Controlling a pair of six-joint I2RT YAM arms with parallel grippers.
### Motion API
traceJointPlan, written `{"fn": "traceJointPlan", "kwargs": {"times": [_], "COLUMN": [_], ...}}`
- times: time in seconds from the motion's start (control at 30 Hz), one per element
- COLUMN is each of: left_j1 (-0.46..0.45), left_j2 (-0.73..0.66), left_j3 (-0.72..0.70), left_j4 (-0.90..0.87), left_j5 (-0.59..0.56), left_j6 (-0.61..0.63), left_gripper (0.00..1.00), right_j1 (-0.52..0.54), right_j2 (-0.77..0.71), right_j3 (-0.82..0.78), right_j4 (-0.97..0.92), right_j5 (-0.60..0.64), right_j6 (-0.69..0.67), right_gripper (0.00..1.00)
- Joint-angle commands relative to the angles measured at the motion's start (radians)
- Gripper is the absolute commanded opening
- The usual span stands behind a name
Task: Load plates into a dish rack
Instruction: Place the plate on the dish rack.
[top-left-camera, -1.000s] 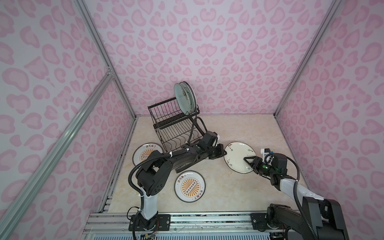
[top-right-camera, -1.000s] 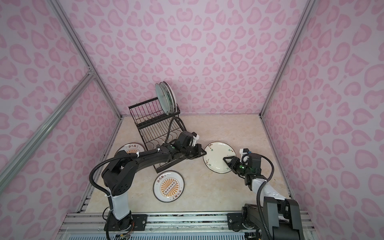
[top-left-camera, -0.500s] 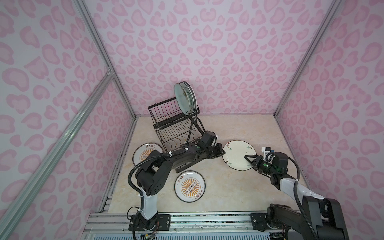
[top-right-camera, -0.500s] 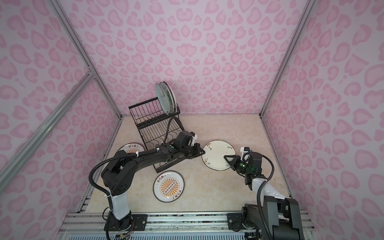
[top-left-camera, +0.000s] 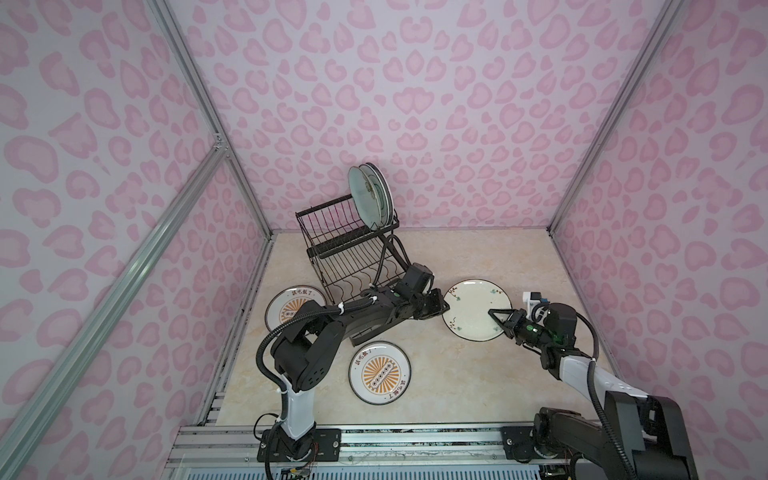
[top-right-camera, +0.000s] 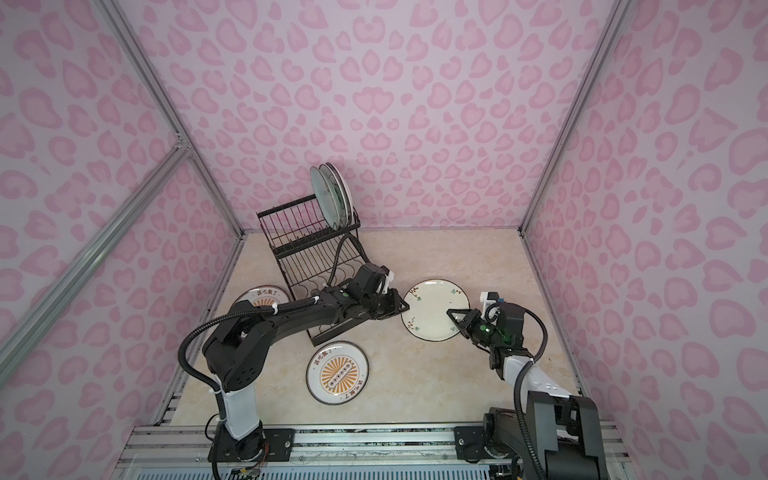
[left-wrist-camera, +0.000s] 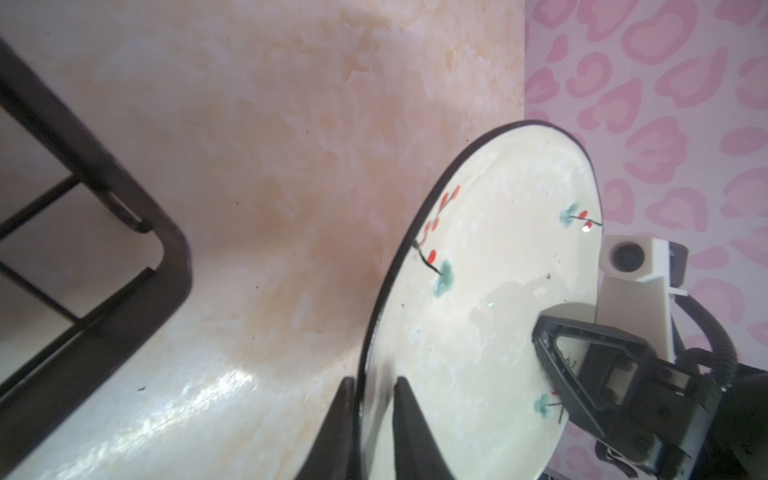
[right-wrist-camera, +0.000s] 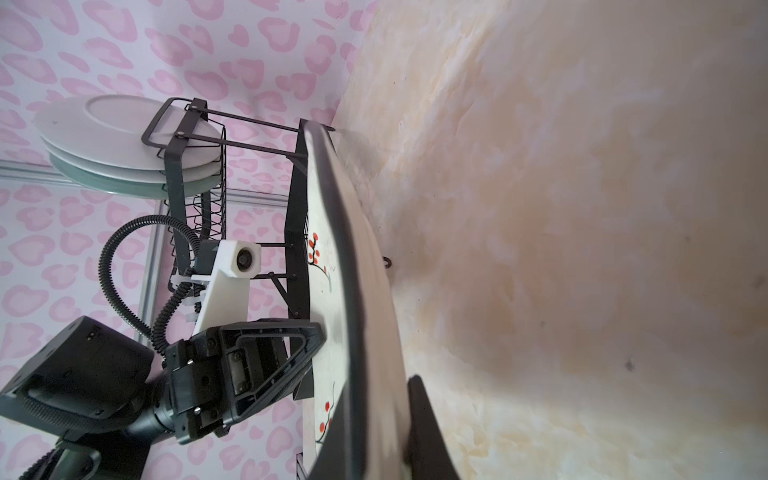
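Floral-sprig plate (top-left-camera: 473, 309) hangs near the dish rack (top-left-camera: 345, 249), right gripper (top-left-camera: 496, 318) pinching its rim, left gripper (left-wrist-camera: 374, 382) slightly spread around the opposite edge (a handover, I judge). Next, left must back away cleanly.

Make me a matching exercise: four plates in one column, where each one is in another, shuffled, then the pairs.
1. floral-sprig plate
2. pale blue-green plate
3. sunburst plate nearest the arm bases
4. sunburst plate by the wall

A. upright in the upper tier of the dish rack
B. flat on the table, unobstructed
C. between the left tool and right tool
D. partly behind the left arm

Pairs: 1-C, 2-A, 3-B, 4-D
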Motion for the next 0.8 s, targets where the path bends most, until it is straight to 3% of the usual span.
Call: {"fn": "traceJointPlan", "kwargs": {"times": [0.0,0.3,0.77], "left_j1": [-0.007,-0.007,-0.003], "left_j2": [-0.036,-0.052,-0.119], "left_j3": [0.009,0.007,-0.010], "left_j4": [0.105,0.086,-0.035], "left_j5": [0.057,0.037,-0.122], "left_j6": [0.030,0.041,0.091], "left_gripper": [0.26,0.41,0.44], "right_j1": [0.003,0.001,0.002], "right_j2": [-0.003,-0.010,-0.037], "right_j3": [-0.001,0.006,0.041], "right_j4": [-0.018,-0.026,-0.066], "right_j5": [0.007,0.016,0.060], "right_j6": [-0.070,-0.073,-0.082], "right_gripper": [0.00,0.00,0.00]}}
